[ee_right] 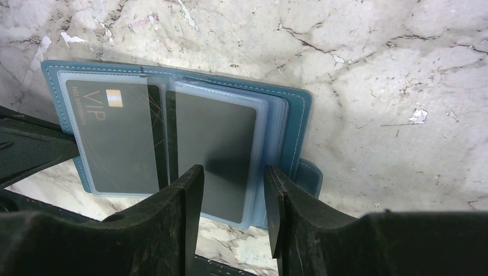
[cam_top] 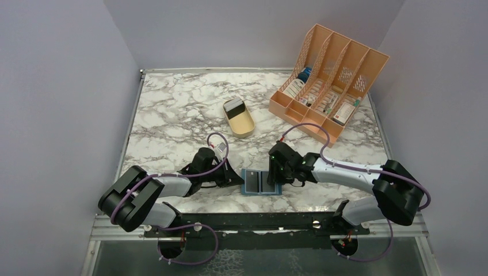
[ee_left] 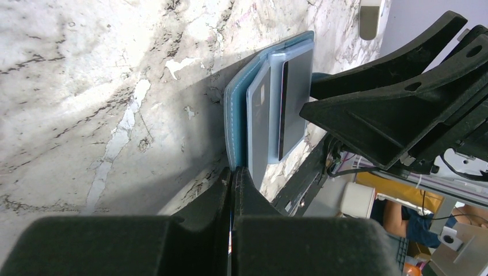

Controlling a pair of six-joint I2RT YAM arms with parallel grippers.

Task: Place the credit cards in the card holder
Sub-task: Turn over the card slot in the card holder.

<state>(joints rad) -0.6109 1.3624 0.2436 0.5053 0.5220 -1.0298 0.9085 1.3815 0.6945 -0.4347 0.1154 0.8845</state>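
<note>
Nearest the arm bases, the card holder (ee_right: 296, 115) lies open and flat on the marble table (cam_top: 172, 115), between the two grippers. The left gripper (ee_left: 232, 172) has its jaws pressed together, tips touching the holder's left edge. Whether they pinch a leaf of it cannot be told. The right gripper (ee_right: 233, 172) stands over the holder's right half, its jaws apart.

Only the right wrist view shows writing. A dark credit card (ee_right: 115, 144) in the left clear sleeve reads "VIP" in gold, beside a gold chip. A smaller line beginning "NO." is too fine to read. A second dark card (ee_right: 216, 144), with no writing, sits in the right sleeve, and its near edge shows between the open fingers.

The left wrist view shows the holder almost edge-on, with its clear sleeves stacked on the teal back.

Only the top view shows the things beyond in full. A tan oval tray (cam_top: 244, 125) holds more cards (cam_top: 233, 105) at its far end. Farthest right stands an orange slotted rack (cam_top: 345, 63), holding boxes with labels too small to read.
</note>
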